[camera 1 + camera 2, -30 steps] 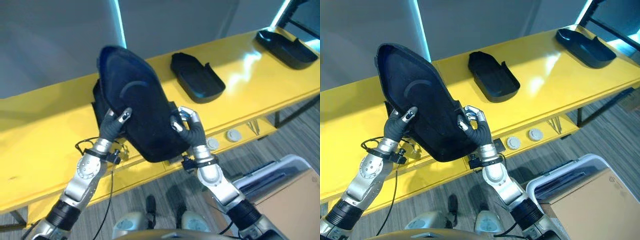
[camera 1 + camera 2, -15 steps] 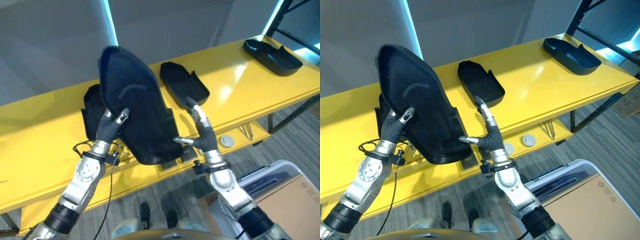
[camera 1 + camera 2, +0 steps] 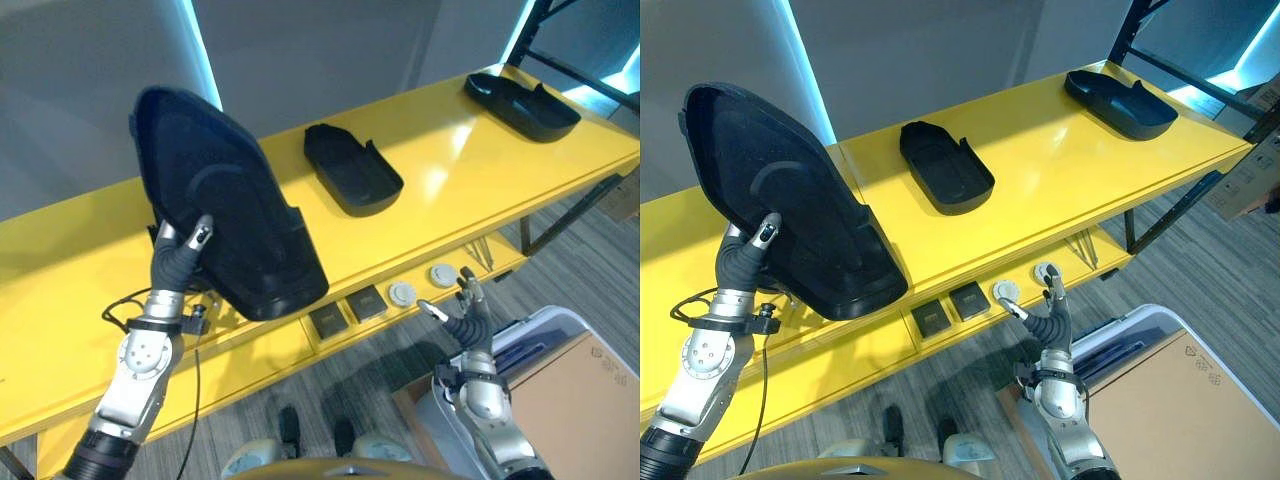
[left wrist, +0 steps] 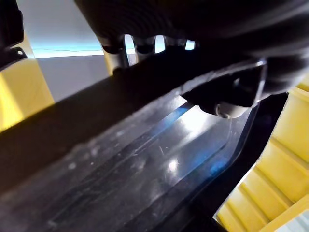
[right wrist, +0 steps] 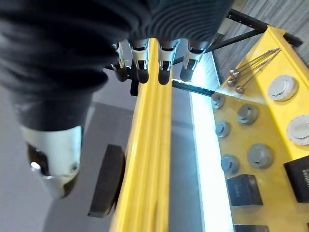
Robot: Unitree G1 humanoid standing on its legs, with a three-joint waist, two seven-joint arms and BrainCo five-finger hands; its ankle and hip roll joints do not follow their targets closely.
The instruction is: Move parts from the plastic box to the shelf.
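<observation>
Black moulded parts and lie on the yellow shelf.

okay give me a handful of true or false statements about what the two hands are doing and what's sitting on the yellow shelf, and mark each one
1. The left hand grips the large black part and holds it tilted above the yellow shelf. True.
2. The right hand also holds that part. False: it is open and apart from it, low in front of the shelf.
3. Two smaller black parts lie on the shelf top. True.
4. Both smaller parts lie touching each other. False: bare shelf separates them.
5. Round discs and dark square blocks lie on the lower ledge. True.
</observation>
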